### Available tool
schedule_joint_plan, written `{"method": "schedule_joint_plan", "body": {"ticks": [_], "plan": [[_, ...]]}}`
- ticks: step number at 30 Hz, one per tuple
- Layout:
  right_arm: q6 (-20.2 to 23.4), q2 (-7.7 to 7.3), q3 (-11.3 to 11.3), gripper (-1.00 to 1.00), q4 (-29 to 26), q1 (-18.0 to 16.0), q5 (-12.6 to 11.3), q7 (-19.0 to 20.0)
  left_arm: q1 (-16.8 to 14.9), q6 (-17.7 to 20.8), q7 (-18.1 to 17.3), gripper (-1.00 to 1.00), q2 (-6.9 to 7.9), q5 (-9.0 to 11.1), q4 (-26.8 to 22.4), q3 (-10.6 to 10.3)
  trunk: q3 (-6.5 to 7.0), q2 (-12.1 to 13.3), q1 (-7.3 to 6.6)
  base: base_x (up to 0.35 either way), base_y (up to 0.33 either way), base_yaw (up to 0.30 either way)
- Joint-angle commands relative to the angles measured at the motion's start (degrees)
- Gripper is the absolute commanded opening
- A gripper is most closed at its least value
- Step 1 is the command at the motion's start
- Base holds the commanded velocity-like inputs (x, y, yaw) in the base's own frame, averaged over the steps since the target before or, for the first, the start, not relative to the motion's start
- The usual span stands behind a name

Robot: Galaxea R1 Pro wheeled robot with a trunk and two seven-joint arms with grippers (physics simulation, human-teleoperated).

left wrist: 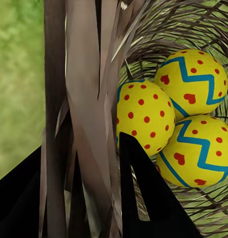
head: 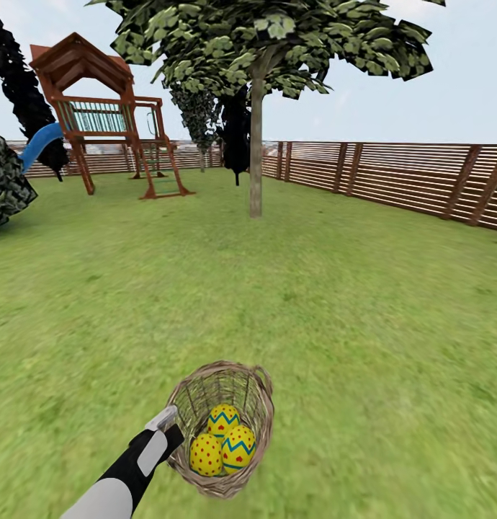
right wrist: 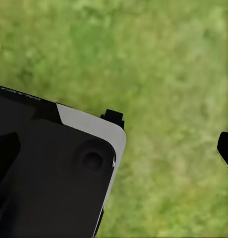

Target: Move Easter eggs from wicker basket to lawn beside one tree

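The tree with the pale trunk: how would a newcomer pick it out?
Start at the brown slat fence along the far side of the lawn. The tree stands on the grass just in front of it, right of the wooden play set. Unlike the dark, narrow conifers nearby, it has a straight grey-beige trunk and a broad crown of green leaves.

White-and-black left arm (head: 126, 472), black fingers (left wrist: 143, 198)

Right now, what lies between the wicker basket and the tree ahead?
In the head view, bare lawn alone separates the wicker basket from the tree; nothing stands on that stretch.
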Motion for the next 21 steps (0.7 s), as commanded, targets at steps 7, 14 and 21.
{"method": "schedule_joint_plan", "body": {"ticks": [7,14,21], "plan": [[-0.27,-0.05,-0.44,1.00,0.24,-0.09,0.40,0.04,-0.03,0.18,0.36,-1.00,-0.03,0.74,-0.18,0.06,-0.10,-0.10,0.06,0.341,0.000,0.000],[-0.30,0.10,-0.47,1.00,0.45,0.73,0.32,0.11,-0.03,0.18,0.36,-1.00,-0.19,0.74,-0.15,0.06,-0.10,-0.10,0.06,0.341,0.000,0.000],[-0.32,-0.31,-0.43,1.00,0.18,0.87,0.66,-0.04,-0.03,0.18,0.36,-1.00,0.05,0.74,-0.17,0.06,-0.10,-0.10,0.06,0.341,0.000,0.000]]}}
